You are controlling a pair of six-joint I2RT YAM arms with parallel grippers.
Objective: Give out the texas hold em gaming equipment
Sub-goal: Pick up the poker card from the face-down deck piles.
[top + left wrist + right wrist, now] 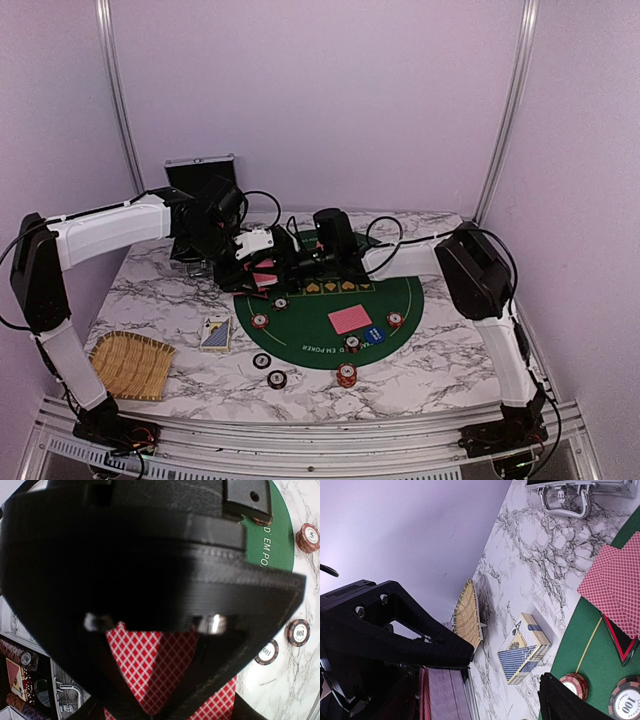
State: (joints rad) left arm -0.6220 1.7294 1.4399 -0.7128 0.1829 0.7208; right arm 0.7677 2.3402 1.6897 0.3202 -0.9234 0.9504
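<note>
left hand [150, 702] pinches the fanned cards [142, 652] above the mat's [320, 345] left edge; right hand [507, 672] gapes wide beside them; a loose pinch could spill several cards at once

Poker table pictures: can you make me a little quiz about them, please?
1. True or false: the blue dealer button lies on the green poker mat.
2. What does the left end effector pinch? A) a spoon B) red-backed cards C) a banana
3. Fill in: the ____ end effector is open.
Key: 1 true; 2 B; 3 the right end effector.
</note>
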